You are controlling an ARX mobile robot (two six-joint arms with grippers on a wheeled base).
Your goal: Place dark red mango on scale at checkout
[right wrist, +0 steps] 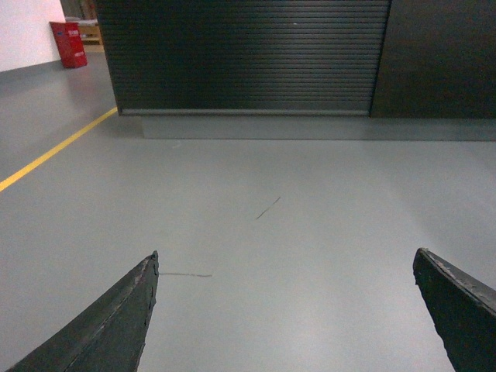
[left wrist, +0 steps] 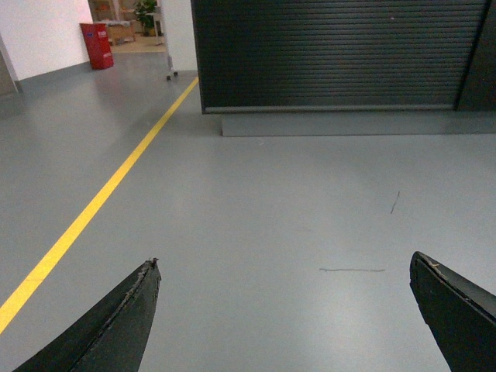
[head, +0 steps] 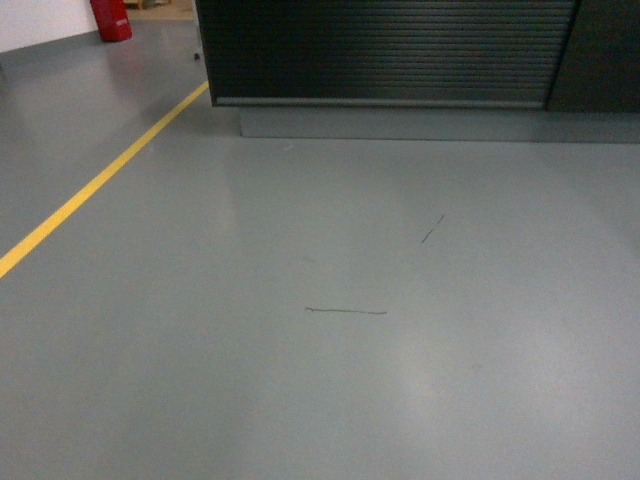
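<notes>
While both grippers' fingers hang spread and empty, the ribbed checkout shows no legible writing.

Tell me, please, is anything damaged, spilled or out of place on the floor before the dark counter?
Nothing is spilled or fallen. The grey floor has only two thin dark scuff marks: a longer one and a short slanted one nearer the checkout. Both grippers, left gripper and right gripper, are open and empty.
</notes>
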